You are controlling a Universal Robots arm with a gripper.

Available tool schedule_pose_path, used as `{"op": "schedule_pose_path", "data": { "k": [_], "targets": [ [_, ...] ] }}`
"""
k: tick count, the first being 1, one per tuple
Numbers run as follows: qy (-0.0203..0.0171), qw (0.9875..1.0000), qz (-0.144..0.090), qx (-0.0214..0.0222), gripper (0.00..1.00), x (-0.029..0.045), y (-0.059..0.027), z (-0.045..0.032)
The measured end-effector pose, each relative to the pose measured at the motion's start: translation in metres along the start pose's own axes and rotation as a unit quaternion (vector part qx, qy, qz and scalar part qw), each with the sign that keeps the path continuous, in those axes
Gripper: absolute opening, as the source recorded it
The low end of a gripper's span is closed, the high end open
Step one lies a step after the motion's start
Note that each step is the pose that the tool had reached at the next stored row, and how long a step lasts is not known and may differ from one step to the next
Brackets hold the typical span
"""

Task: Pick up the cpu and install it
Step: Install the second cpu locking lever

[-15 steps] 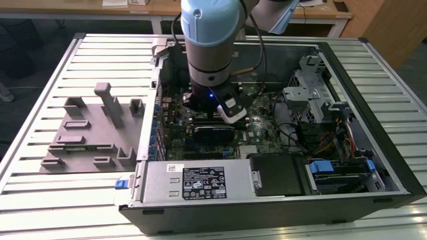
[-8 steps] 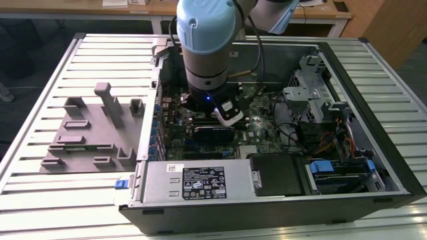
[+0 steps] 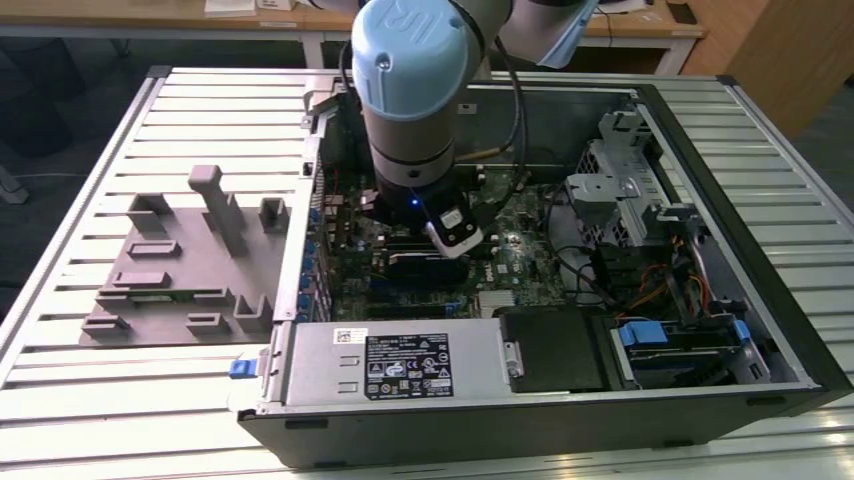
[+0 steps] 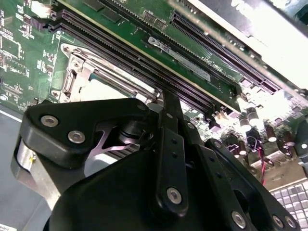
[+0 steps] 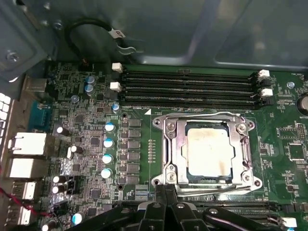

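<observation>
Cpu (image 5: 210, 153) sits in the socket frame (image 5: 169, 144); the gripper (image 5: 166, 199) hovers beside, fingers pressed together, empty; a downward nudge risks scraping the frame.

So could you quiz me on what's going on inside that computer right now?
1. True or false: the cpu lies inside the socket frame on the motherboard.
2. In the exterior view, where is the grey tray?
A. On the table at the exterior view's left of the computer case
B. Inside the case
C. On top of the arm
3. Fill in: in the first wrist view, the gripper is poised just at the edge of the ______.

Key: 1 true; 2 A; 3 socket frame.
</observation>
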State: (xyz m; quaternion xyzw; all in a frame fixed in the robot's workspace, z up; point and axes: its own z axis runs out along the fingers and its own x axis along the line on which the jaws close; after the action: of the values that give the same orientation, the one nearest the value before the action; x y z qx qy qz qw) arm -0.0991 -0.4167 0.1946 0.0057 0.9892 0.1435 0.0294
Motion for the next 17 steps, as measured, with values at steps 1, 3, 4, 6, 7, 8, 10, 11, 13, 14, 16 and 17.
{"op": "schedule_pose_path", "data": {
  "k": [1,3,4,6,7,8,10,11,13,14,16,17],
  "targets": [
    [-0.0003,1.0000,0.001,-0.0015,0.11,0.0001,-0.0002,0.0008],
    [-0.0009,1.0000,0.003,-0.0056,0.11,0.0002,-0.0005,0.0021],
    [-0.0010,1.0000,0.004,-0.0073,0.11,0.0003,-0.0007,0.0026],
    [-0.0013,0.9999,0.005,-0.0107,0.11,0.0005,-0.0011,0.0040],
    [-0.0015,0.9999,0.006,-0.0121,0.11,0.0007,-0.0013,0.0048],
    [-0.0017,0.9999,0.006,-0.0133,0.11,0.0012,-0.0015,0.0057],
    [-0.0020,0.9999,0.007,-0.0139,0.11,0.0021,-0.0020,0.0072],
    [-0.0021,0.9999,0.008,-0.0138,0.11,0.0027,-0.0023,0.0079],
    [-0.0023,0.9999,0.009,-0.0135,0.11,0.0041,-0.0026,0.0085],
    [-0.0024,0.9999,0.009,-0.0136,0.11,0.0045,-0.0026,0.0086],
    [-0.0025,0.9999,0.009,-0.0137,0.11,0.0045,-0.0025,0.0084],
    [-0.0027,0.9999,0.009,-0.0139,0.11,0.0044,-0.0023,0.0079]
  ]
}}
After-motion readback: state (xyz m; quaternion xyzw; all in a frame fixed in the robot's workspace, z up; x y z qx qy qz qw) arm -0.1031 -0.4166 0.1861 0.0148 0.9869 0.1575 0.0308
